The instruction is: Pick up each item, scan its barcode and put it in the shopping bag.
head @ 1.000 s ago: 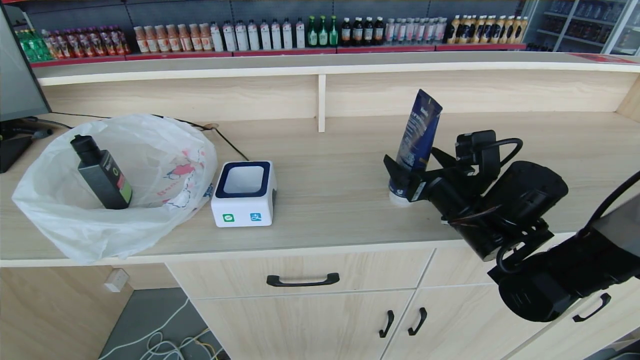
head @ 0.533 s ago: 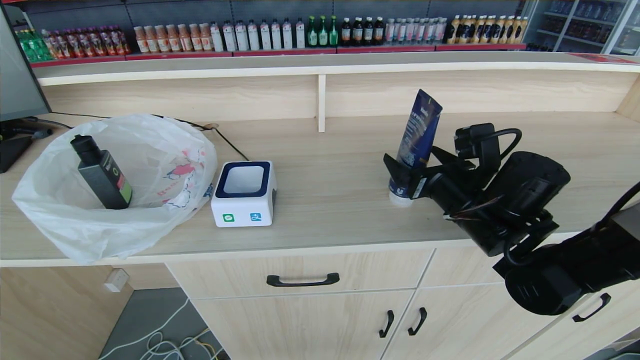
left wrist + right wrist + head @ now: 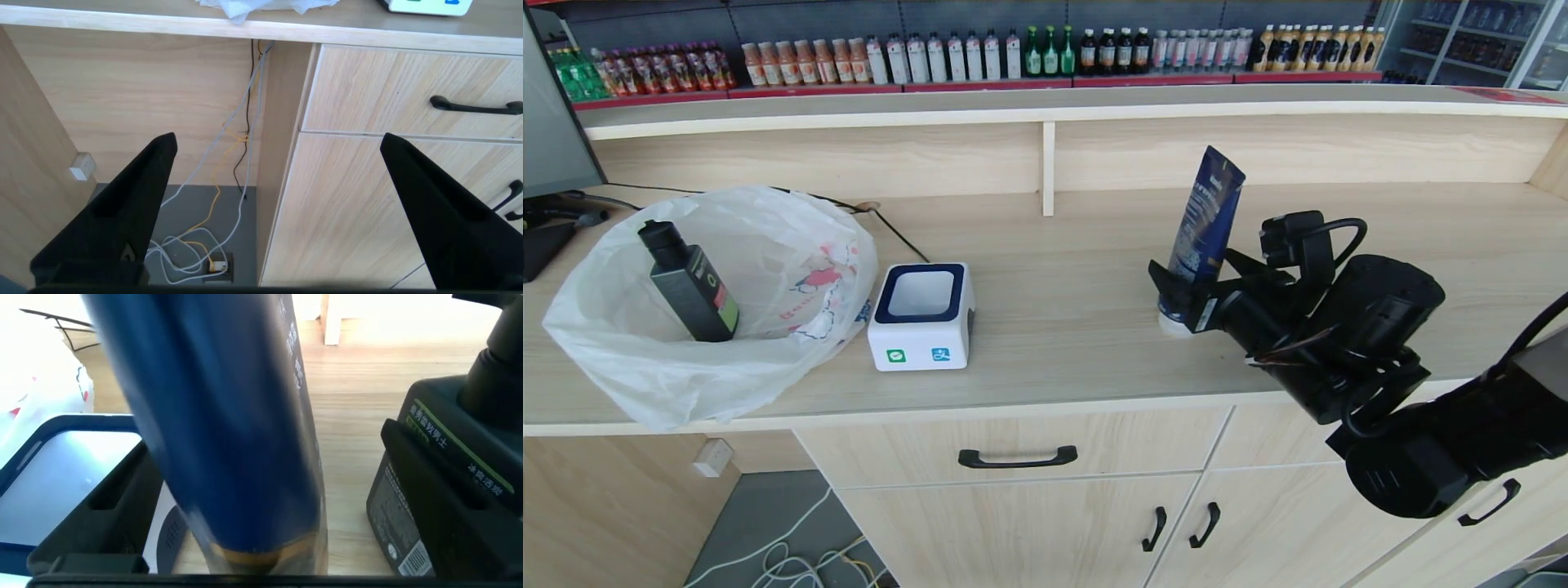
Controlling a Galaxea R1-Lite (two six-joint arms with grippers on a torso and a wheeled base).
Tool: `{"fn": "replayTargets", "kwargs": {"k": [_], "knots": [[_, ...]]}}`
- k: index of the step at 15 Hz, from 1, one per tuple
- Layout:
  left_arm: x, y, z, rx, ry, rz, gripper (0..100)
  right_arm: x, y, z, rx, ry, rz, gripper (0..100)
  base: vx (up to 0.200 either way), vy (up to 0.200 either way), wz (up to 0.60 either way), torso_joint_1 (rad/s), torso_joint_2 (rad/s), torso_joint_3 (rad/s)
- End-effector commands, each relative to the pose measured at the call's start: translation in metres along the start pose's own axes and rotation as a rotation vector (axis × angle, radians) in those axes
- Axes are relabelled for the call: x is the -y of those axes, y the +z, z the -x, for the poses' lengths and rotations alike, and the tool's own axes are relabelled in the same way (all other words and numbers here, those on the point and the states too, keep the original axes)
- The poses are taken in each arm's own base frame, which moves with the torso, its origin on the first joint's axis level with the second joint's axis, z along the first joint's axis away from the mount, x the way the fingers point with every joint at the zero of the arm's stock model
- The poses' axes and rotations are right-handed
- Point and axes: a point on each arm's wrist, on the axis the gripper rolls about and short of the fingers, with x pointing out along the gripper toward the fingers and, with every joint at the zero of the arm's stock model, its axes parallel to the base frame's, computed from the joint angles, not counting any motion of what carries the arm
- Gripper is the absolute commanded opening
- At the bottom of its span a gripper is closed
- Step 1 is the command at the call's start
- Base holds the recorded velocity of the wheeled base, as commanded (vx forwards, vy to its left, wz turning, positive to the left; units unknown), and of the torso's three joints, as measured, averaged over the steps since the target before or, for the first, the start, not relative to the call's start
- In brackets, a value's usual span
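A dark blue tube (image 3: 1207,204) stands upright on its white cap on the right side of the wooden counter (image 3: 1078,269). My right gripper (image 3: 1192,265) is open, with one finger on each side of the tube's lower end. In the right wrist view the tube (image 3: 229,416) stands between the fingers of the gripper (image 3: 274,539), with a black bottle with green print (image 3: 458,465) close beside it. At the left sits the white shopping bag (image 3: 792,245) holding a black bottle (image 3: 690,282). The white scanner (image 3: 920,314) stands beside the bag. My left gripper (image 3: 278,220) hangs open below the counter.
A raised back ledge with a divider post (image 3: 1048,163) runs behind the counter. A monitor (image 3: 551,122) and cables stand at the far left. Drawers and cabinet doors (image 3: 392,98) lie under the front edge, with loose cables on the floor (image 3: 196,245).
My right arm has shifted slightly around the tube, its wrist at about the same height. The tube, the bag and the scanner have stayed in place.
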Motion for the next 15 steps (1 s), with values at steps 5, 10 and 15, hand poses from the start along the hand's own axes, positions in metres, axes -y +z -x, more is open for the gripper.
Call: {"fn": "replayTargets", "kwargs": {"k": [5, 10, 15], "knots": [[0.000, 0.000, 0.000, 0.000, 0.000, 0.001, 100, -0.001, -0.009, 0.006, -0.015, 0.003, -0.019, 0, 0.000, 0.000, 0.00, 0.000, 0.00, 0.000], [0.000, 0.000, 0.000, 0.000, 0.000, 0.001, 100, 0.000, -0.008, 0.010, 0.002, 0.003, -0.020, 0, 0.000, 0.000, 0.00, 0.000, 0.00, 0.000], [0.000, 0.000, 0.000, 0.000, 0.000, 0.001, 100, -0.007, 0.010, 0.025, 0.050, 0.031, -0.030, 0, 0.000, 0.000, 0.00, 0.000, 0.00, 0.000]]}}
